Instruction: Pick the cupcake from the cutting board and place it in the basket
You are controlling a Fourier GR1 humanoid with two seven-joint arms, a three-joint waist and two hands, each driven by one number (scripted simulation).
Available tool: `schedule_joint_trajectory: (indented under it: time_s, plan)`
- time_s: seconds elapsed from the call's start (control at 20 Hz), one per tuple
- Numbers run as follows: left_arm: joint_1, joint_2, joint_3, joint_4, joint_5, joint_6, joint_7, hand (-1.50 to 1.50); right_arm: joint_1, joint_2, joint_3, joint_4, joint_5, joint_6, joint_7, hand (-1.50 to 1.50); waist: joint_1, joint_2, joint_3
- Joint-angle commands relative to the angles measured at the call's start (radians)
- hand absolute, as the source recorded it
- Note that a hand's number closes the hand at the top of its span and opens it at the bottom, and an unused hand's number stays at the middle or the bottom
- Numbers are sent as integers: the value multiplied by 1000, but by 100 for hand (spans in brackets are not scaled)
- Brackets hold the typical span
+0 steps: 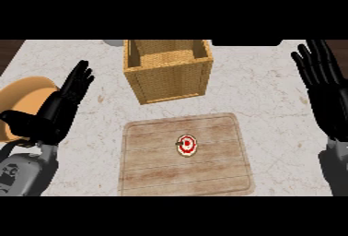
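1. At the far left an orange plate (24, 94) is seen on the surface (272, 106), partly hidden behind the left robot hand (61, 108). It is judged to play no part in the task.
2. The left robot hand is held open, with its fingers straight and pointing away, and nothing is carried in it. It is kept well apart from the cupcake (186, 144).
3. Toward the middle, the basket (170, 80) is stood at the far side of the surface with its top open. Nothing is seen inside it. Its front wall is near the far edge of the cutting board (204, 177) but apart from it.
4. The cupcake is found near the middle of the cutting board, seen from above as a small red and white round, and it is touched by neither hand.
5. The task is therefore judged to be at its very start: the grasp, the lift, the carry and the placing are all left to be done.
6. Nothing is seen lying between the cupcake and the basket. Only the basket's near wall is judged to need clearing, so a lift above its rim is called for.
7. At the far right the right robot hand (325, 87) is rested open by the edge, fingers up, with nothing in it.
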Motion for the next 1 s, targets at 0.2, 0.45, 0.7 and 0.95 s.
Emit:
schedule_joint_trajectory:
  time_s: [0.2, 0.45, 0.7, 0.95]
  plan:
    - [48, 48, 106, 69, -54, 104, 43, 0, 119, 32, 71, 23, 301, -273, 143, 150, -14, -9, -10]
    - [53, 19, 97, 97, -42, 106, 82, 0, 39, 289, 293, 16, 574, -546, 65, -150, 6, -9, -10]
    - [73, -9, 70, 95, -79, 151, 85, 0, 42, 323, 281, 141, 890, -783, 288, -150, -9, -16, -16]
    - [94, -8, 89, 87, -77, 168, 88, 0, 37, 310, 276, 87, 1150, -678, 641, -150, -41, -30, -17]
